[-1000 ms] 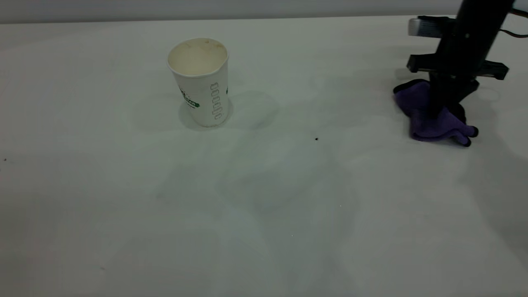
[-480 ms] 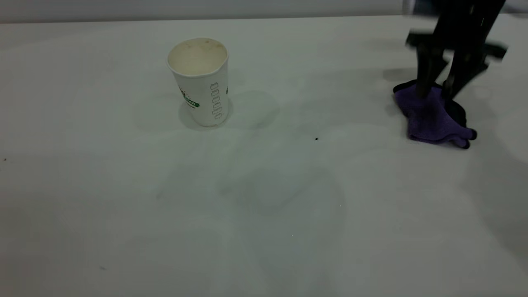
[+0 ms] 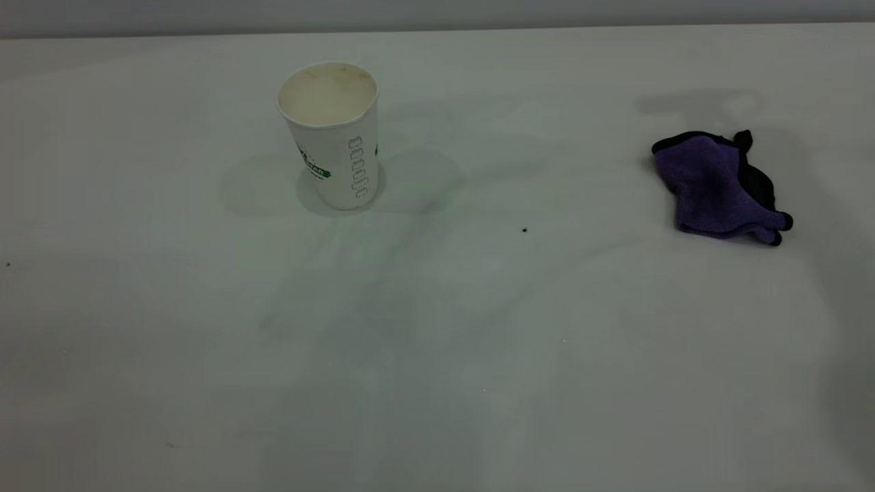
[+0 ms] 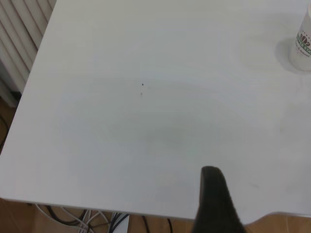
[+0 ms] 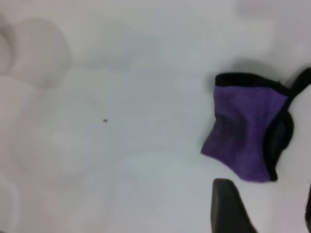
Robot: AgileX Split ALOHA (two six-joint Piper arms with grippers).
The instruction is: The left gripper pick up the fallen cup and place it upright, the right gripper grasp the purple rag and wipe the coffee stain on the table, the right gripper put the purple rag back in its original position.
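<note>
A pale grey wall (image 3: 437,14) runs behind the far edge of the white surface, while off its near corner a brown wooden floor (image 4: 29,218) shows with loose cables (image 4: 82,216) lying on it, beside a white ribbed radiator-like panel (image 4: 19,43).

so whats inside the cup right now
The paper cup stands upright on the table. Its cream inside wall shows faint brown smudges near the rim and no liquid; the bottom is hidden by the near wall.
</note>
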